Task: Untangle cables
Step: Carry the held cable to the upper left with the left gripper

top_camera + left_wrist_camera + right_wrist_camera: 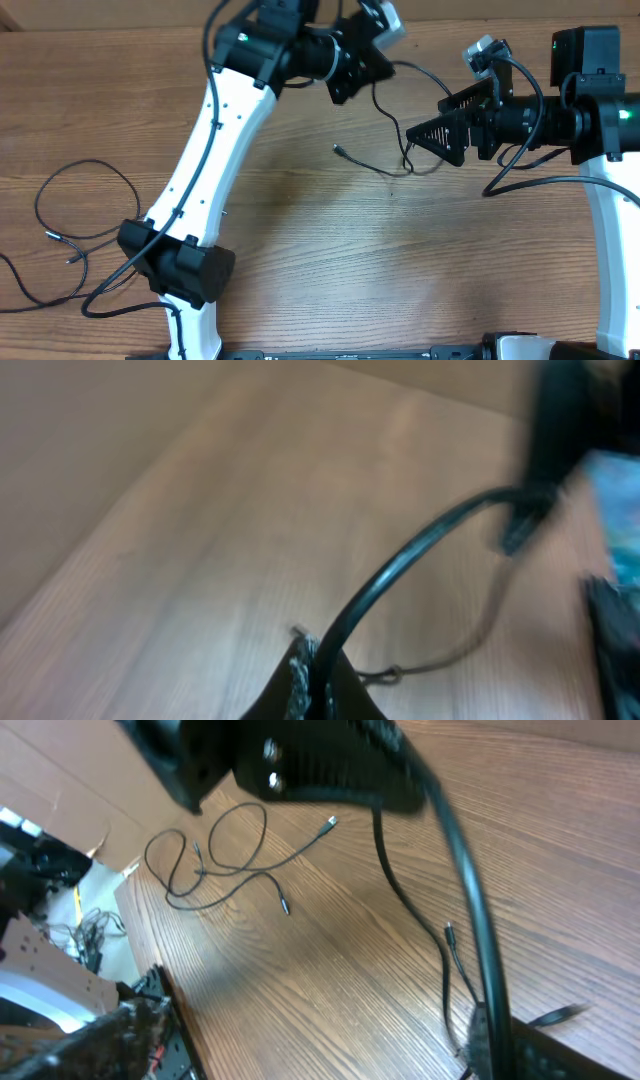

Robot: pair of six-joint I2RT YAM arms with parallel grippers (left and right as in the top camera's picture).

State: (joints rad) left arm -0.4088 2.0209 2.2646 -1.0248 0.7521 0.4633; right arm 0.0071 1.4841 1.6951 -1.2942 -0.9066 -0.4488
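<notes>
Notably, left gripper [360, 72] clamped one cable [384, 108], upper centre. Its length ran downward beside the released right gripper [425, 117], nearer.

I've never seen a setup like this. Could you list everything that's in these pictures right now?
table: one, brown wood, under everything.
loose cables: two, looped, thin black, far left of the table, untouched, small plugs at their ends.
held cable: thin black, top centre, runs down to a kink near the right jaws; one cord or two, I cannot tell.
arm cords: several, thicker black, trailing from both arms.
left arm: one, white and black, reaching to top centre; left jaws shut on the held cable.
right arm: one, white and black, right side; right jaws open, holding nothing.
</notes>
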